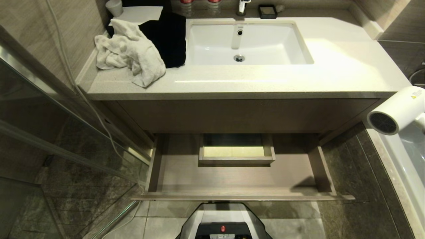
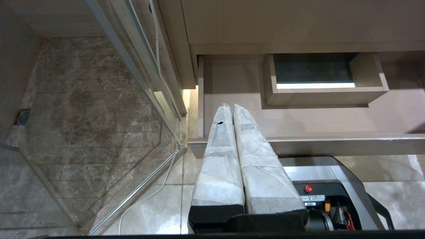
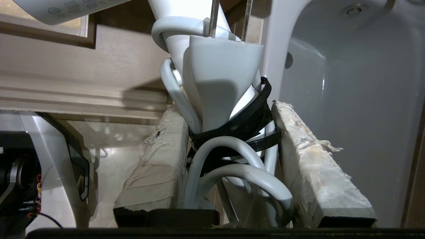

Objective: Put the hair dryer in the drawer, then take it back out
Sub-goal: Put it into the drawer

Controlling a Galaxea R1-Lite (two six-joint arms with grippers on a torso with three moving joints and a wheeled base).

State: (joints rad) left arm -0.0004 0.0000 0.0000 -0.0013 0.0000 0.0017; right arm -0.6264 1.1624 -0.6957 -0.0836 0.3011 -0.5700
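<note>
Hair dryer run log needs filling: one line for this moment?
hair dryer: held in right hand, right of drawer | drawer: open, empty | left hand: shut, idle

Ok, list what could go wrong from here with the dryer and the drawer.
1. The right gripper clamps the hair dryer at its handle, over bundled cord; the hold may slip or twist.
2. The dryer hangs to the right of the open drawer, so it could clip the drawer's side wall or the countertop edge on the way in.
3. The boxed cut-out takes up the middle; setting the dryer there could leave it tilted.
</note>
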